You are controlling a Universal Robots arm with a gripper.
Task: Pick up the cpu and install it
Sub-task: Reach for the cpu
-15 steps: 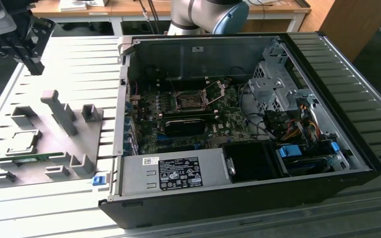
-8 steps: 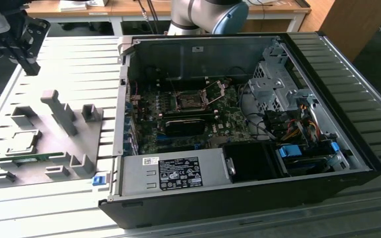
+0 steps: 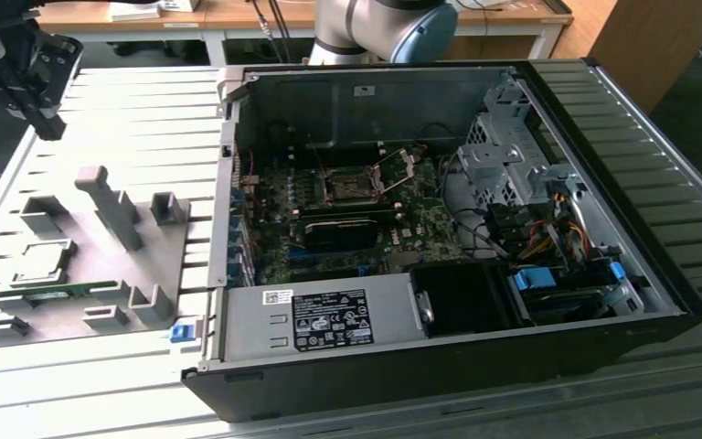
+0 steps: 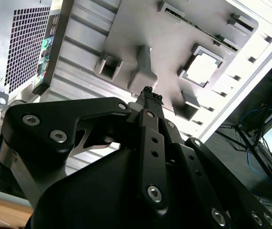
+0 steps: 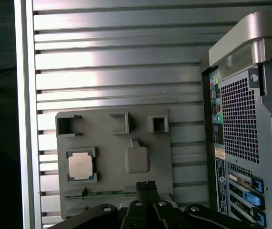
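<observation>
The pincer (image 5: 146, 185) hung above the ribbed tabletop (image 5: 102, 62) with its fingers pressed narrow together and nothing held between them. The cpu (image 5: 81, 167) lay below the pincer and a little to the side of its tips, apart from them, in a square pocket of the grey holder plate (image 5: 109, 148). The open computer case (image 3: 364, 105) stood beside that plate, further from the pincer
</observation>
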